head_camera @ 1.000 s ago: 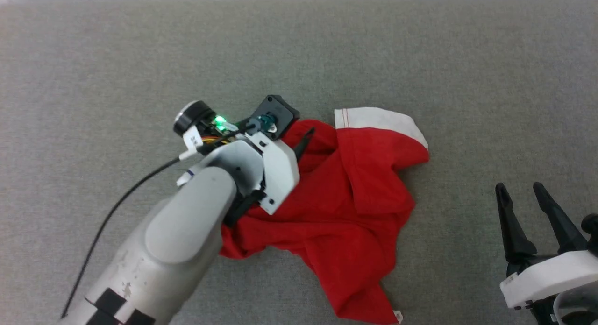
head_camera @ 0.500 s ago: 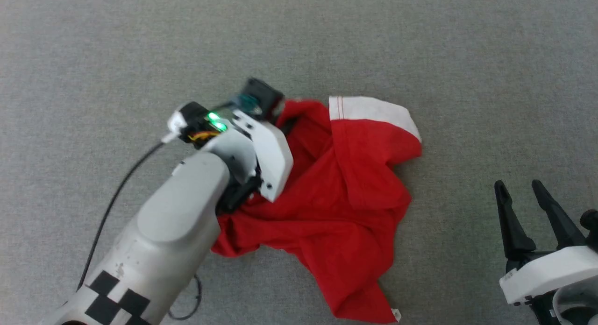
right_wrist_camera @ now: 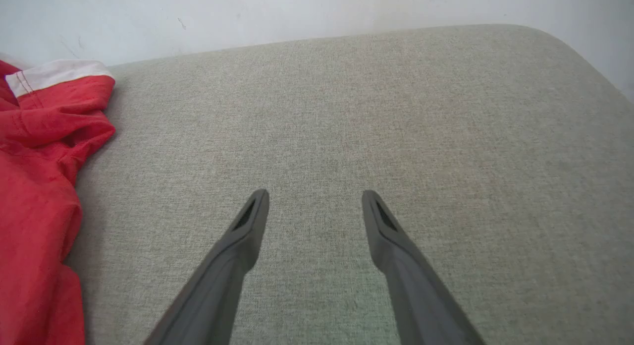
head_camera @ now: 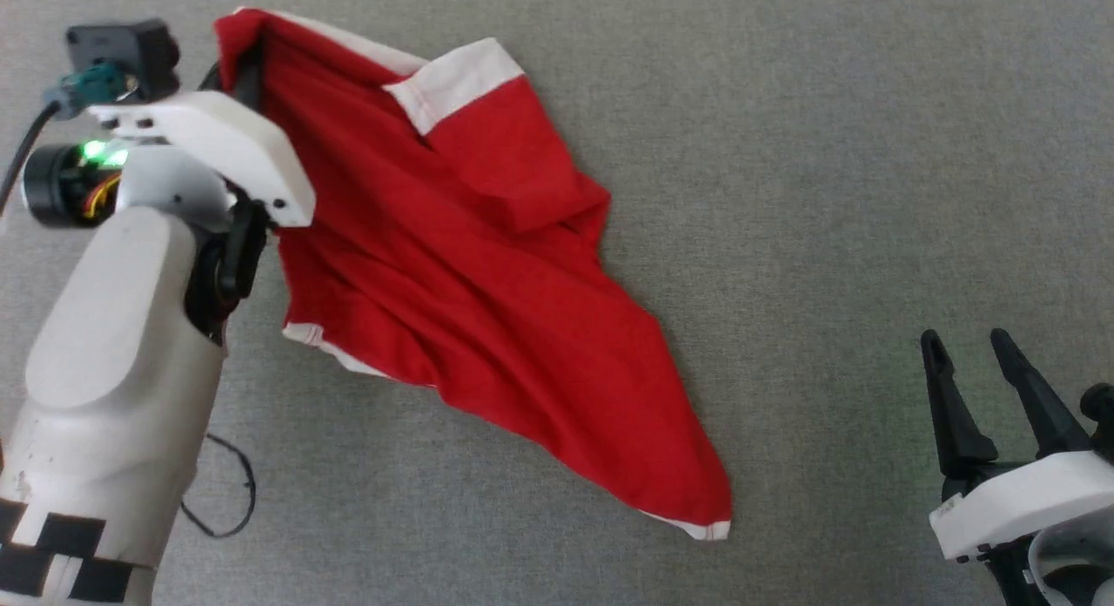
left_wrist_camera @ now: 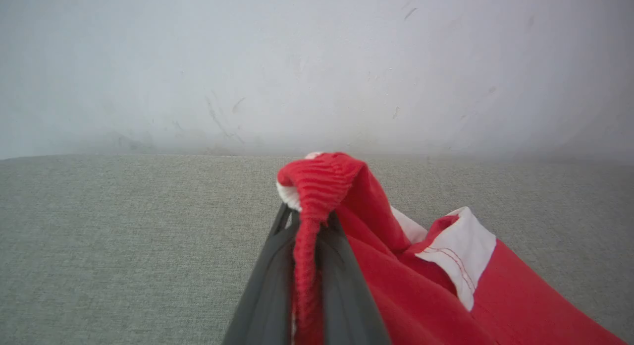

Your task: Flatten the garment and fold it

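**Head view.** Left claw (head_camera: 244, 62) is clamped on one end of the shorts (head_camera: 452, 284), upper left, apparently held clear of the counter (head_camera: 827, 153). The cloth drapes diagonally to a hem corner at lower centre, with creases and a turned-over white hem along the top edge. Right claw (head_camera: 965, 340) is at lower right, fingers apart, empty and well apart from the shorts.

**Left wrist view.** The fingers pinch the ribbed waistband (left_wrist_camera: 322, 179). The bite looks deep.

**Right wrist view.** The spread fingers hang over bare counter, with the shorts at the left edge.

**Judgement.** The step is flattening. A one-point hold leaves twists, so the right claw should take the opposite waistband end. Both then pull apart and lower the shorts taut, so the legs lie flat.
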